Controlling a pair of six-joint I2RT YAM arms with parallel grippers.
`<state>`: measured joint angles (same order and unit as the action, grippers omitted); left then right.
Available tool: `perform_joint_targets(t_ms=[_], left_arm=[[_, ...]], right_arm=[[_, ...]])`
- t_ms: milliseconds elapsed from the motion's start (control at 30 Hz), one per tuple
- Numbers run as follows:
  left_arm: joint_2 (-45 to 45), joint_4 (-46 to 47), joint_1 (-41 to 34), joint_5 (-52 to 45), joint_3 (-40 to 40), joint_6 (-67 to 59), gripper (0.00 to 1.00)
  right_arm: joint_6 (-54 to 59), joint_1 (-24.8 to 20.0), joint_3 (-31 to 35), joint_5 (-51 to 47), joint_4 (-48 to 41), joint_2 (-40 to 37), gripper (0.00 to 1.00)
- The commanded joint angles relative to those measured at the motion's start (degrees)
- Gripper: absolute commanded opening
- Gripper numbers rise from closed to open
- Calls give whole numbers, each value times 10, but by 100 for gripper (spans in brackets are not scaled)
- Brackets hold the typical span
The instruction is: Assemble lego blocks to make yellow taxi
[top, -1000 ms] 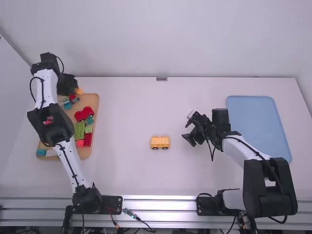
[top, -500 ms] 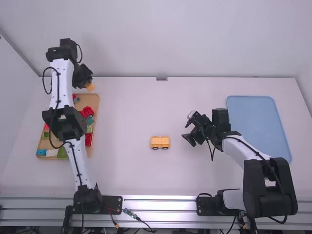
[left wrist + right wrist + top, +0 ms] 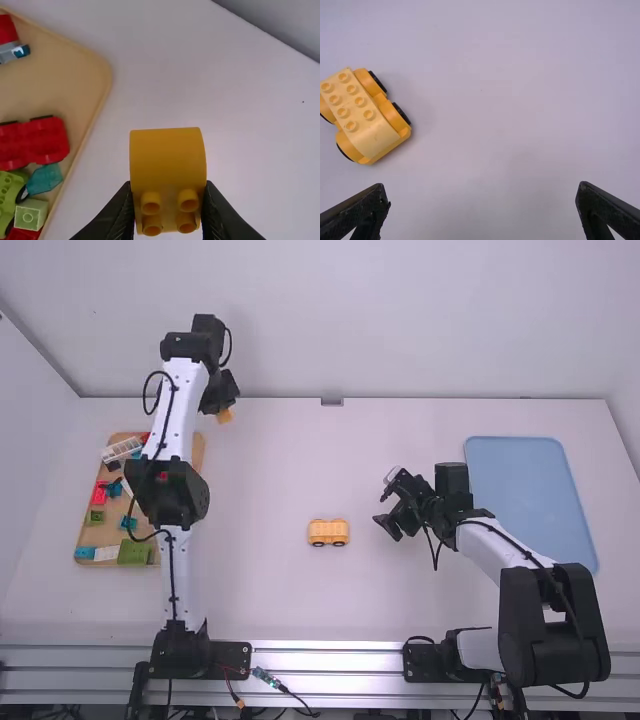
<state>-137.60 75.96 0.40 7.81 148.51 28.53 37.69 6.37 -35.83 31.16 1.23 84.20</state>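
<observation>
Now the left gripper (image 3: 168, 186) brings its pinched yellow studded plastic block (image 3: 167, 155) nearer the yellow wheeled plastic base (image 3: 328, 532); right gripper (image 3: 483, 191) gapes.

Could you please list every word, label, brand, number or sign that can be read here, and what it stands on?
None can be read: no legible text on the yellow brick, the wooden tray or the blue tray.
Any lettering on the studs of the yellow car is too small to read.
</observation>
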Motion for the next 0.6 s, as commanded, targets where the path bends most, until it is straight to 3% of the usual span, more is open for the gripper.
perform_joint_targets(t_ms=[0, 200, 400, 467, 500, 567], left_arm=[[47, -14, -12, 14, -36, -17, 2], [162, -173, -44, 24, -268, -21, 1], [366, -311, -49, 8, -562, -122, 1], [424, -330, -49, -63, -657, -238, 1], [427, -330, -49, -70, -662, -246, 1], [470, -334, -49, -173, -737, -355, 2]], right_arm=[[-4, 0, -10, 5, -2, -9, 99], [-2, 0, -10, 5, -4, -9, 99], [-2, 0, -10, 5, -1, -9, 99], [-2, 0, -10, 5, 0, -9, 99], [-2, 0, -10, 5, 0, -9, 99], [-2, 0, -10, 5, 0, -9, 99]])
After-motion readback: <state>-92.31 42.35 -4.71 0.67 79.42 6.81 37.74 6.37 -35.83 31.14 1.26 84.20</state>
